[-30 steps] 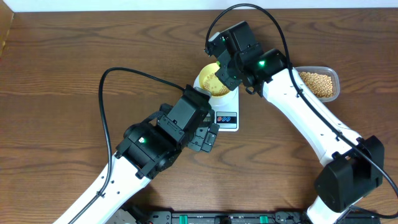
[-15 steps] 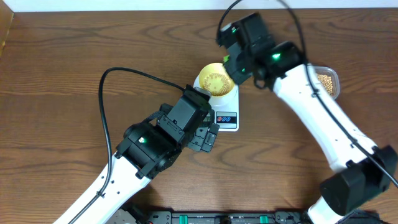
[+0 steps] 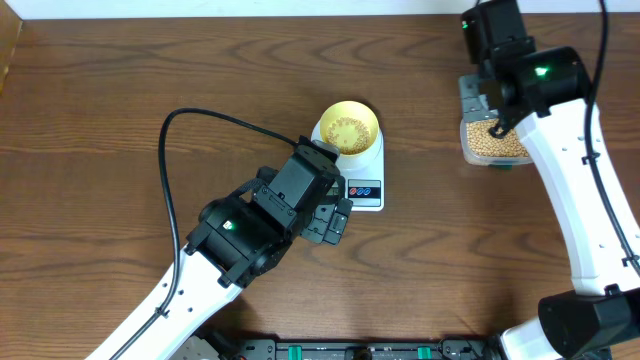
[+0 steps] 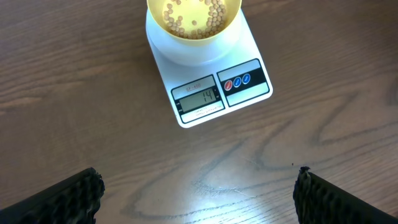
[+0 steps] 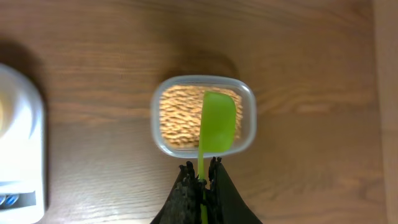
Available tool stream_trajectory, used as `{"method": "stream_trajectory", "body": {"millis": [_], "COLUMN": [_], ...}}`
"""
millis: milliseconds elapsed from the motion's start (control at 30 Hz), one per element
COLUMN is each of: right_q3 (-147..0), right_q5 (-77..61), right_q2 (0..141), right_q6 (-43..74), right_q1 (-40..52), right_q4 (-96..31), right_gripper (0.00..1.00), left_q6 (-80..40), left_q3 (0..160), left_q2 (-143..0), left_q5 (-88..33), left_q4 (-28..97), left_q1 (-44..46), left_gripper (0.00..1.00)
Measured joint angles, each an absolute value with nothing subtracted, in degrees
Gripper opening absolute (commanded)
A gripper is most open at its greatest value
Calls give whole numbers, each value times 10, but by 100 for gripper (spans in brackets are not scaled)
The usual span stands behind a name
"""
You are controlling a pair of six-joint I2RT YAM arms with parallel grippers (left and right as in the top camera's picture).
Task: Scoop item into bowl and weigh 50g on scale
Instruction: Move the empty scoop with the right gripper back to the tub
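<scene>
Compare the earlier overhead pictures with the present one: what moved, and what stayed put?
The right tool, shut on the green spoon, swung from above the bowl to the right and now hangs over the tub of beans. The left tool stayed open beside the scale; bowl and scale did not move.

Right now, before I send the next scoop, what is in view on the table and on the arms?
table: one, dark brown wood, under everything
scale: one, white, mid-table, red and blue buttons at its front
bowl: one, pale yellow, on the scale's platform
beans in bowl: many, beige, shallow layer
tub: one, clear plastic, on the table to the right of the scale
beans in tub: many, beige, covering its floor
scoop: one, green, over the tub
left gripper: one, black, open, above bare table in front of the scale
right gripper: one, black, shut on the scoop's handle
</scene>
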State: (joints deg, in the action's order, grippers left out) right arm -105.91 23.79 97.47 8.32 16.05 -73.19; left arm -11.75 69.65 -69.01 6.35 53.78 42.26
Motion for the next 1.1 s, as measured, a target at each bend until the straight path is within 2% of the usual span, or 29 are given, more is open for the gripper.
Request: {"method": "stream_trajectory", "body": {"millis": [233,467,1100], "right_q3": [-1004,-923,-774], "right_q5": [253,214,160], "right_q2": [975,975,976], "right_q6": [130,135,132], "right_q1": [105,39,13], "right_q4": [-730,-663,-496], "right_gripper": [1,1,1], "left_q6": [-117,-117,-117], "left_q3": [696,696,697], "left_q2": [-690,-690,-690], "left_q5": [63,63,64], "left_q4": [538,538,538], "left_q1": [423,423,423], "left_gripper": [100,100,100]}}
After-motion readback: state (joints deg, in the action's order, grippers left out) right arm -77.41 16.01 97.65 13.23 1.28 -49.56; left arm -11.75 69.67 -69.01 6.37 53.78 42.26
